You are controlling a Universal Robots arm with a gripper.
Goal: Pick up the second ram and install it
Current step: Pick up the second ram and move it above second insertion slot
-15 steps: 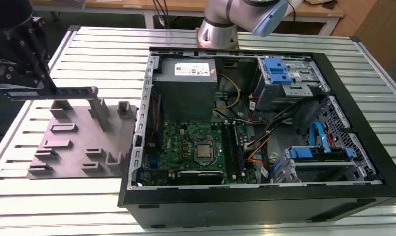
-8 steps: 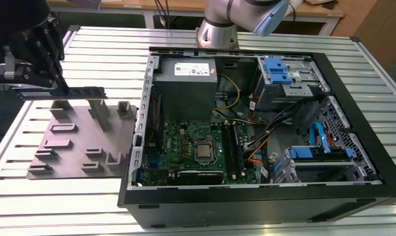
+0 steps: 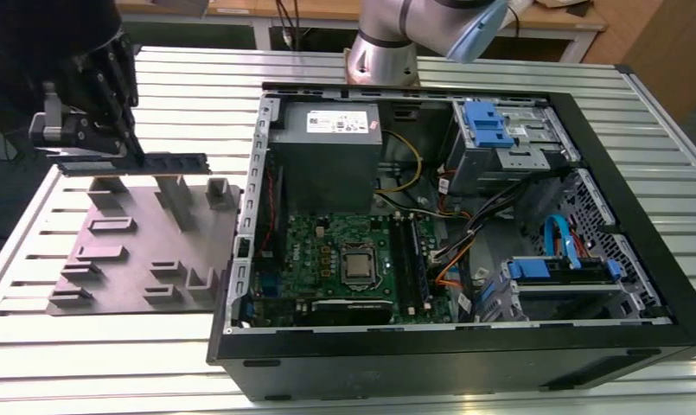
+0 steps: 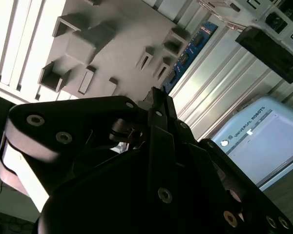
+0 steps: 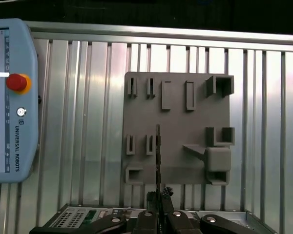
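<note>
The tool, black and angular with bolted plates, was clamped shut on the middle of the second ram, gripping the stick by its flat faces. In both wrist views the closed fingertips met on the board. The second ram was a long, thin, dark strip held level above the holder block. Its long axis ran across the exterior view and one end pointed toward the exterior view's right, at the computer case. In the first wrist view the second ram appeared edge-on as a narrow line reaching away from the tool over the holder block. In the second wrist view its blue face ran beside the block. The holder block was a matte grey plastic slab with raised posts, slots and square pockets. It lay on a counter of ribbed, bright aluminium slats. Just beside it, at the exterior view's right, the black case lay open on its side, showing a green motherboard and a grey metal power supply. A pale blue teach pendant with a red button rested on the counter. The arm's silver base stood behind the case, with wooden furniture beyond.
</note>
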